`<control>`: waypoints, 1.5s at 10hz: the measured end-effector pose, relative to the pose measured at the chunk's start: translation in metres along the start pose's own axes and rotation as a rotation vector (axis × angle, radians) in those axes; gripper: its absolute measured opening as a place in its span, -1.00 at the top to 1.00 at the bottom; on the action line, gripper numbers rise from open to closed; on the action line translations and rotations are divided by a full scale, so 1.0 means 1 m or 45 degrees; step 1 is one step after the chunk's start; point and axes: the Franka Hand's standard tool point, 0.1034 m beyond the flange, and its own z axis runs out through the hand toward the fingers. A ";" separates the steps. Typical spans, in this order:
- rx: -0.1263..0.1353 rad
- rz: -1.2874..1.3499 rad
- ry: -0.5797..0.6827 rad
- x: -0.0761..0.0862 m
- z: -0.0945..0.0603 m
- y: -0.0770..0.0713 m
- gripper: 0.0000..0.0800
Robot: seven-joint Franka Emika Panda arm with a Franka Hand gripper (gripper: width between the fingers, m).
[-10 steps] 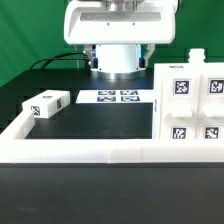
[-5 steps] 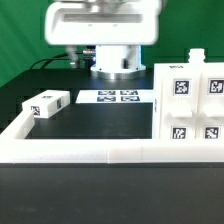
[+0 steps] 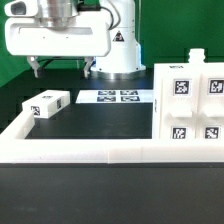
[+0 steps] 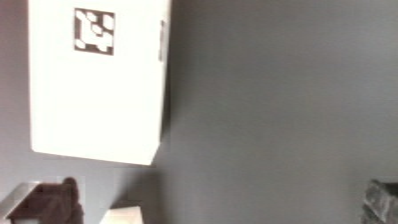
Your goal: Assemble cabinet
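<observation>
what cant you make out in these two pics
1. Cabinet body: in the exterior view it is cut off by the picture's right edge, so its full width is unseen.
2. Small white block: in the wrist view one end runs past the frame edge.
3. Claw: the wrist view shows only dark, blurred fingertips at the frame edge.
4. Tags on the small white block: too small to read in the exterior view.

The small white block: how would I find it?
Find the black table inside the white border rail. On the exterior view's left lies the small white block, alone. Unlike the big cabinet piece, it is little, tagged at one end.
</observation>
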 end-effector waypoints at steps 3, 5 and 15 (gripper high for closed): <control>0.000 -0.010 -0.001 0.000 0.000 -0.003 -0.99; 0.000 -0.012 0.000 -0.001 0.001 0.000 -0.99; -0.012 0.115 -0.006 -0.036 0.051 0.063 -0.99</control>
